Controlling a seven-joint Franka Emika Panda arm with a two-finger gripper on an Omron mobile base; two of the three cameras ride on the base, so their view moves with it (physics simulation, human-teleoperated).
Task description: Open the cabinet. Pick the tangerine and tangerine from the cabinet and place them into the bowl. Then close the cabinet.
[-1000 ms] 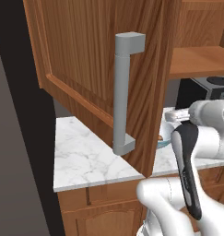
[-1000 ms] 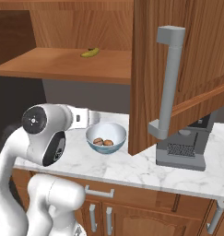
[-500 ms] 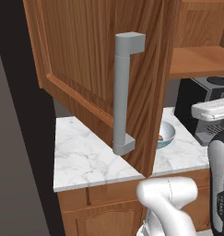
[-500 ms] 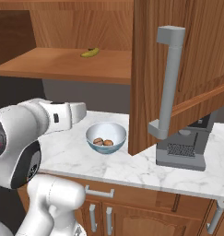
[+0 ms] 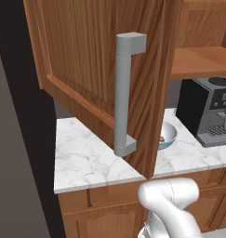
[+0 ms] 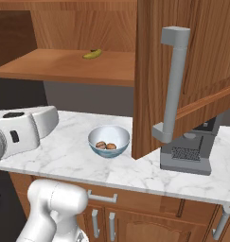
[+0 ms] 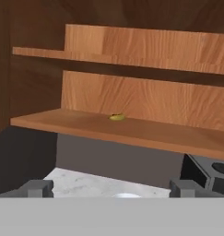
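So the arm has pulled way back over the last second. Earlier its forearm and wrist were hanging low near the bowl (image 6: 109, 141), and now the wrist is sitting off to the bowl's left, clear of the counter (image 6: 64, 158). The hand camera is looking straight into the open cabinet (image 7: 132, 99) from further out.

Two small brown things (image 6: 106, 145) are lying in the bowl, touching each other, and the bowl is sitting on the marble just left of the open cabinet door (image 6: 182, 71). My read: the bowl part is finished and the arm is backing off to go after the doors.

The gripper (image 7: 111, 188) is spread wide, one fingertip (image 7: 37, 188) at each side of the hand view, with nothing between them and touching nothing.

The cabinet shelf above the bowl is only carrying a small yellow banana-looking thing (image 6: 92, 54), which isn't part of the job. Both doors are swung fully out, and the grey bar handle (image 6: 173, 90) on the door right of the bowl is looking like the obvious next target. A coffee machine (image 6: 187, 153) is sitting behind that door, so the swing needs a bit of care.
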